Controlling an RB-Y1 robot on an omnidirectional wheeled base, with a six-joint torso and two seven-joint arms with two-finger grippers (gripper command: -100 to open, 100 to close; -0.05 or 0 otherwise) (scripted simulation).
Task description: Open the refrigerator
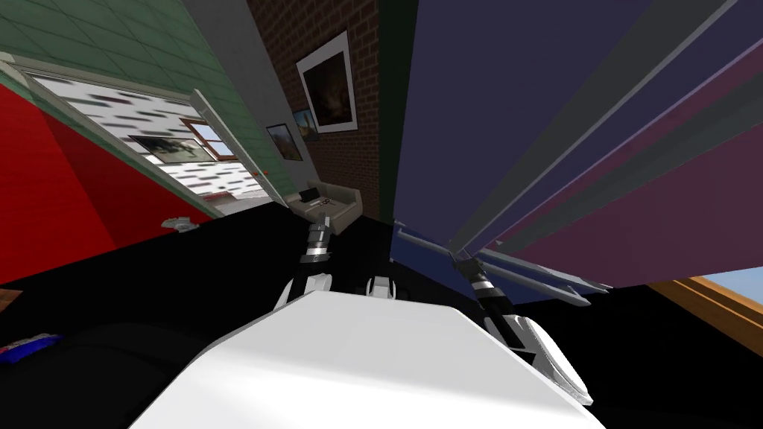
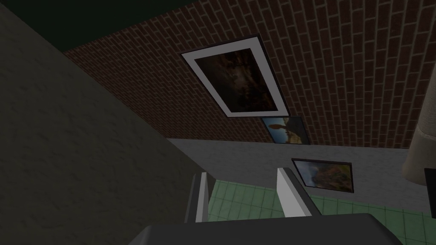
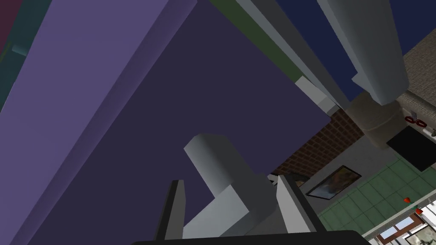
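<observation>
Standing close on the right: refrigerator [image 1: 536, 119], dark purple front. Grey bar handle [image 3: 221, 166] on its door, lying between the spread fingers of the right gripper [image 3: 230, 180], straddled, not clamped. Left gripper [image 2: 242, 172], fingers apart, empty, held off to the refrigerator's left.

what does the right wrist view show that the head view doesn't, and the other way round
Right wrist view: the end of the grey handle stands between the right gripper's open fingers, close up. Head view: the left gripper held out forward, with a beige armchair beyond it. Both: the purple refrigerator door, the grey handle on it and the right arm reaching to it.
</observation>
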